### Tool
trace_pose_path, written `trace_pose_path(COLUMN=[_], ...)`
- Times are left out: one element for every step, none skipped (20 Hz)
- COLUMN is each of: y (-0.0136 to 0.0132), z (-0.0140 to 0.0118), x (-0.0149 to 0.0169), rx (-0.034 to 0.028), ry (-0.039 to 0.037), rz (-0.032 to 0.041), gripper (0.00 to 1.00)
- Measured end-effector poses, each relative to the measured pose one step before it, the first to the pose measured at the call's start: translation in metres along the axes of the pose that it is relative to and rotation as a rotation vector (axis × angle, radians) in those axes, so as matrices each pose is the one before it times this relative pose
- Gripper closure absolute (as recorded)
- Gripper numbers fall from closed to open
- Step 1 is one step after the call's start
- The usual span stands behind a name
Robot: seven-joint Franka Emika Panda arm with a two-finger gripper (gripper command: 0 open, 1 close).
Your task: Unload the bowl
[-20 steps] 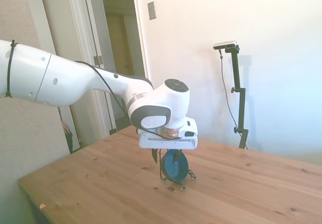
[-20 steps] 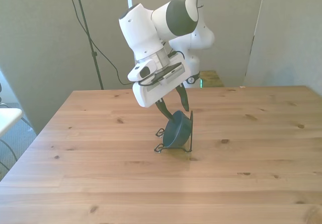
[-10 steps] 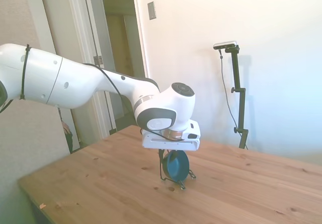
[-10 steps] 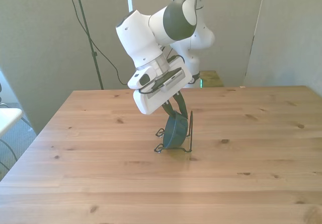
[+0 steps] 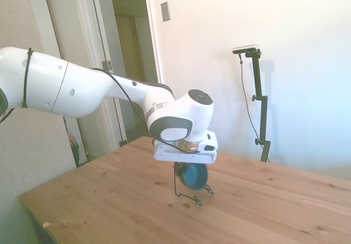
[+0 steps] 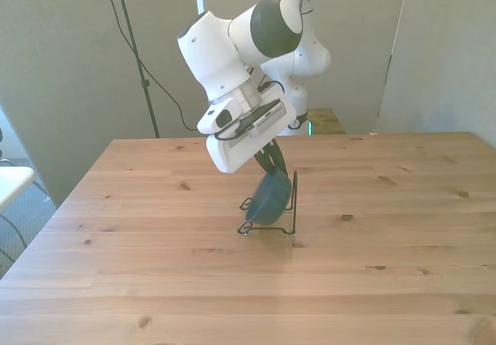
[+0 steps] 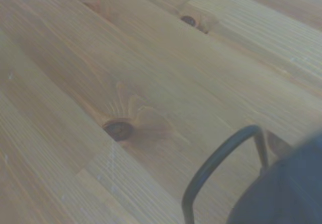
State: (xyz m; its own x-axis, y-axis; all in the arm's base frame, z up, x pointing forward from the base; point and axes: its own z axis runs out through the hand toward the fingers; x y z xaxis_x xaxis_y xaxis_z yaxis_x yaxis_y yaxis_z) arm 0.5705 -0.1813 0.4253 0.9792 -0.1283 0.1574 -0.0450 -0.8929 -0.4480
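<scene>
Bowl pinched at rim by hand, tilted above wire rack; bare table all round.

No readable text, label, brand, number or sign is showing on any surface in the side, front or wrist views.

Thin black wire rack standing upright mid tabletop; wooden planks, dark knots. Open doorway behind, wall plate beside it.
</scene>
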Motion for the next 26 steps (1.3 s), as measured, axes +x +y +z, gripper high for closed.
trace_pose_path(y=[-0.00334,-0.00341,-0.00371,-0.00361,-0.00421,-0.00421,-0.00489,-0.00611,-0.00677,-0.00773,-0.00782,-0.00738,-0.00752,-0.00786,-0.00753,-0.00695,-0.00728,-0.00602,-0.00471,-0.00355,-0.00303,-0.00297,-0.00262,-0.00233,-0.00247,-0.00177], z=[-0.00605,-0.00511,-0.00478,-0.00411,-0.00471,-0.00440,-0.00485,-0.00454,-0.00389,-0.00297,-0.00176,-0.00004,0.00148,0.00246,0.00437,0.00517,0.00566,0.00521,0.00408,0.00361,0.00288,0.00186,0.00175,0.00199,0.00253,0.00447], x=[-0.00258,-0.00283,-0.00317,-0.00385,-0.00475,-0.00525,-0.00620,-0.00718,-0.00758,-0.00750,-0.00691,-0.00687,-0.00681,-0.00669,-0.00681,-0.00724,-0.00708,-0.00653,-0.00613,-0.00624,-0.00685,-0.00667,-0.00612,-0.00530,-0.00462,-0.00365], rx=[0.00040,0.00085,0.00129,0.00175,0.00209,0.00205,0.00256,0.00313,0.00392,0.00276,-0.00471,-0.01199,-0.01347,-0.01988,-0.02325,-0.02034,-0.01808,-0.01933,-0.02131,-0.02476,-0.02133,-0.01993,-0.02145,-0.01972,-0.02156,-0.02744], ry=[0.00835,0.00674,0.00605,0.00442,0.00523,0.00511,0.00597,0.00537,0.00404,0.00390,0.00990,0.01202,0.01061,0.00946,0.00474,0.00098,-0.00226,-0.00156,0.00126,0.00056,-0.00291,-0.00600,-0.00584,-0.00487,-0.00463,-0.00678], rz=[-0.00463,-0.00407,-0.00437,-0.00466,-0.00508,-0.00309,-0.00377,-0.00434,-0.00496,-0.00463,0.00170,0.00676,0.00665,0.00675,0.01074,0.01016,0.01136,0.01875,0.02749,0.03138,0.02895,0.02766,0.02702,0.02652,0.02812,0.02980], gripper=[1.00,1.00,1.00,1.00,1.00,1.00,1.00,1.00,1.00,1.00,1.00,1.00,1.00,1.00,1.00,1.00,1.00,1.00,1.00,1.00,1.00,1.00,1.00,1.00,1.00,1.00])
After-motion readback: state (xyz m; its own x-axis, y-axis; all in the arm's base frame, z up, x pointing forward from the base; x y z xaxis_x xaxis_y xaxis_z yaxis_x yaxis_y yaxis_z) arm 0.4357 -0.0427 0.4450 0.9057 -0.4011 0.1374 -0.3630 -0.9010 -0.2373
